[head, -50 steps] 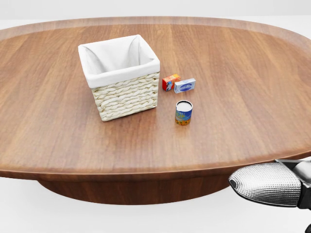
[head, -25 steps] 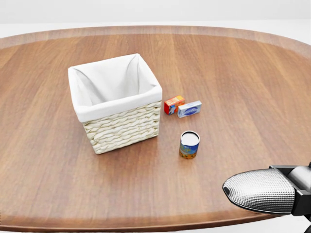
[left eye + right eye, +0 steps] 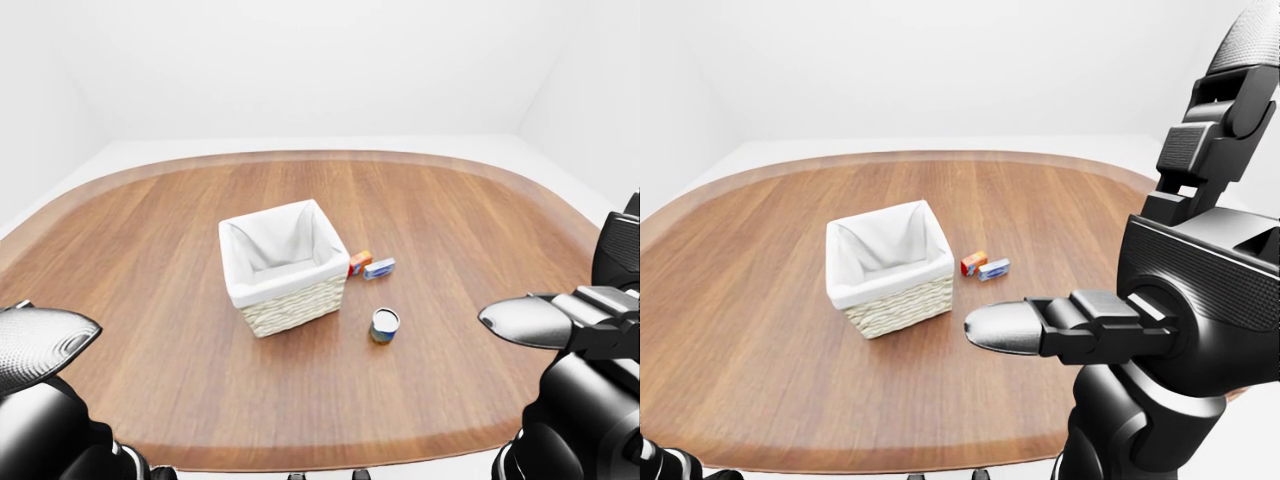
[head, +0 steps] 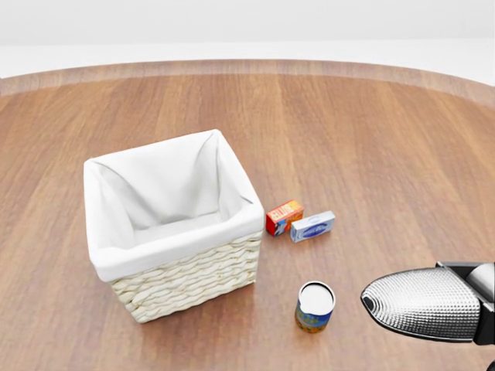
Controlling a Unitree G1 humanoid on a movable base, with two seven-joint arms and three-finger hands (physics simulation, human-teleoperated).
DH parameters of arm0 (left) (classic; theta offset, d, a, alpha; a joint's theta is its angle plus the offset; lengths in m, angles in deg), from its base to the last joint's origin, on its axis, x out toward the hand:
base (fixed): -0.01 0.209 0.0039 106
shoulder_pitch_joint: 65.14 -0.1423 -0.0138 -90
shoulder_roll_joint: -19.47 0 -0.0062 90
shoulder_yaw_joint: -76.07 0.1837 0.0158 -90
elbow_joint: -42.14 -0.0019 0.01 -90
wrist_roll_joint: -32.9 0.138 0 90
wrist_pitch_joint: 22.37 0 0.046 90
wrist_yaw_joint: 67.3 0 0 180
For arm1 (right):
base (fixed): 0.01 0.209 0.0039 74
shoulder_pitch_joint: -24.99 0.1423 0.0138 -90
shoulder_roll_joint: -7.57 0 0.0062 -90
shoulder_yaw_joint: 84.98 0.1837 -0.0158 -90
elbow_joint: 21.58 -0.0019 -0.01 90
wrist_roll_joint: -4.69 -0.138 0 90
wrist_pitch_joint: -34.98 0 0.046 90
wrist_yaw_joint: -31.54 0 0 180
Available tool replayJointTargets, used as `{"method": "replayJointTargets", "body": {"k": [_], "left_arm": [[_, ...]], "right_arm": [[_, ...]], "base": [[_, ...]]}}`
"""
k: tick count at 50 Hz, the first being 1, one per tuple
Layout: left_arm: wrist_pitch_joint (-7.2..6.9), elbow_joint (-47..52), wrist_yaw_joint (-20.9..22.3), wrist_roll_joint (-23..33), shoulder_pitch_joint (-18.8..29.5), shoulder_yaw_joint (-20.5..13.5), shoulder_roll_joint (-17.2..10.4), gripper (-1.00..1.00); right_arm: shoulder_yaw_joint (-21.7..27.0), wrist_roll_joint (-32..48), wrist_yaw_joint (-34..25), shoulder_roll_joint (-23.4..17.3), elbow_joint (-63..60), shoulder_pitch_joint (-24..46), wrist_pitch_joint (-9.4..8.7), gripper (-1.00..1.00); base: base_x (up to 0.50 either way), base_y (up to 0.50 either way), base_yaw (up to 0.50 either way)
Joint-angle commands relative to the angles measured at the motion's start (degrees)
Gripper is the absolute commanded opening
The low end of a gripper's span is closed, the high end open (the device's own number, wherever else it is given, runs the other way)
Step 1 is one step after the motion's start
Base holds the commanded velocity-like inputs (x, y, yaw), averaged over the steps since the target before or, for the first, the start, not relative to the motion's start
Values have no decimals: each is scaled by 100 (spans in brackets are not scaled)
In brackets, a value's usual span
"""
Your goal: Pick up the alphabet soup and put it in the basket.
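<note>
Left-eye view showed the alphabet soup (image 3: 384, 324) standing upright on the oval wooden table (image 3: 130, 250), just right of and nearer than the white-lined wicker basket (image 3: 284, 267), apart from it. Two small boxes, an orange box (image 3: 360, 262) and a blue box (image 3: 379, 268), lay farther off beside the basket. The left hand (image 3: 40, 340) and right hand (image 3: 530, 322) hovered at the near edge, holding nothing; whether their fingers were apart could not be told.

Head view put the can at the bottom, with the right hand's textured fingertip (image 4: 421, 303) close to its right, not touching.

Right-eye view had the right arm (image 3: 1185, 300) hiding the can.

The approach appeared in hand; the next move likely called for lowering the right hand around the can and closing.
</note>
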Motion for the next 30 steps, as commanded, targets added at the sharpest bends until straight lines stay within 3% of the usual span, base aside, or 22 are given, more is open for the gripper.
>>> {"method": "replayJointTargets", "body": {"k": [1,8,10,12,24,27,30], "left_arm": [[0,2,-8,-1,-5,11,2,100],[0,5,-44,-58,27,-20,-21,100],[0,1,-225,-388,114,-189,86,100],[0,4,-227,-358,51,-132,-48,100],[0,-21,-200,-292,19,-76,-53,100],[0,-12,-193,-292,6,-79,-49,100],[0,-17,-199,-300,21,-78,-44,100]], "right_arm": [[17,-8,23,-18,19,10,0,100],[33,-20,22,-19,29,12,0,100],[13,1,26,-28,37,1,0,100],[48,-27,56,10,92,-14,0,100],[-70,177,57,-80,299,-93,0,100],[266,-355,-46,269,212,-85,0,100],[234,-438,55,68,152,94,0,100]], "base": [[50,0,0],[50,0,0],[50,0,0],[50,0,0],[50,0,0],[6,0,0],[0,0,0]]}}
